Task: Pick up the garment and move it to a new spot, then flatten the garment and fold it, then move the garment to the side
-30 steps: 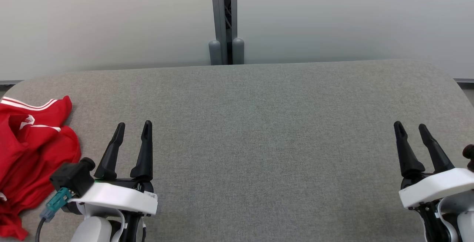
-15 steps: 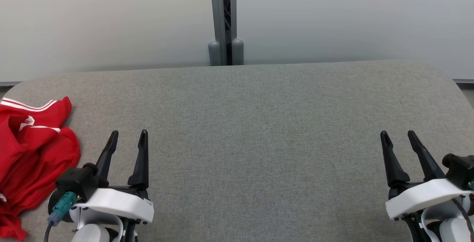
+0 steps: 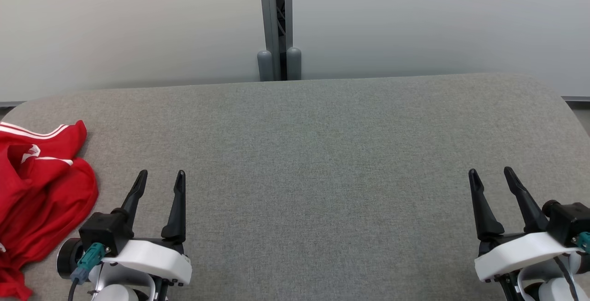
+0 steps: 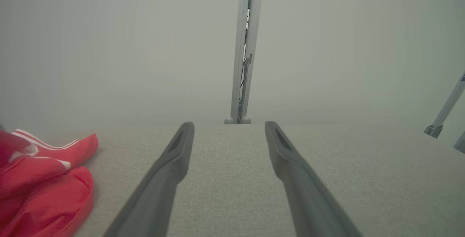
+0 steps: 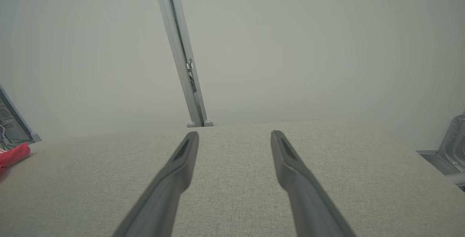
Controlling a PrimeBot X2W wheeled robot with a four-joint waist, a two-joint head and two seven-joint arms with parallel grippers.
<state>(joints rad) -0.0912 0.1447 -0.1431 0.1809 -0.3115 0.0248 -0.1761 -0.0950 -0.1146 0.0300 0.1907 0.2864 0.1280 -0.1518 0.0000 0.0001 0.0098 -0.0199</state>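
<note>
Far over on the left, a crumpled red fabric garment with white stripes [image 3: 44, 190] lies in a heap at the left end of the grey cloth-covered table with rounded corners [image 3: 313, 144]. Part of it runs out past the edge of the head view, so I cannot tell how much hangs over the side. It looks neither spread nor folded, so I'd judge the pick-up not yet begun. That is the first worry: a clumsy nudge from the right could push the heap toward the edge and off. Just to its right, near the front of the table, the left gripper [image 3: 161, 174] hovers with its two dark fingers apart and nothing between them, pointing toward the far wall rather than at the cloth. The teal cable plug [image 3: 89, 256] on its wrist sits close to the loose red folds, and a sideways swing could, I think, snag them and drag the lot. Pinching such a bunched pile could also catch several layers at once, or only a thin one that slips out on the lift. The table's woven covering looks rough enough, I'd guess, to make a dragged garment bunch up rather than slide. Far over on the right, the right gripper [image 3: 490, 172] also stands spread and empty, well apart from the garment. If it reaches all the way across to help, the two arms could crowd each other.
</note>
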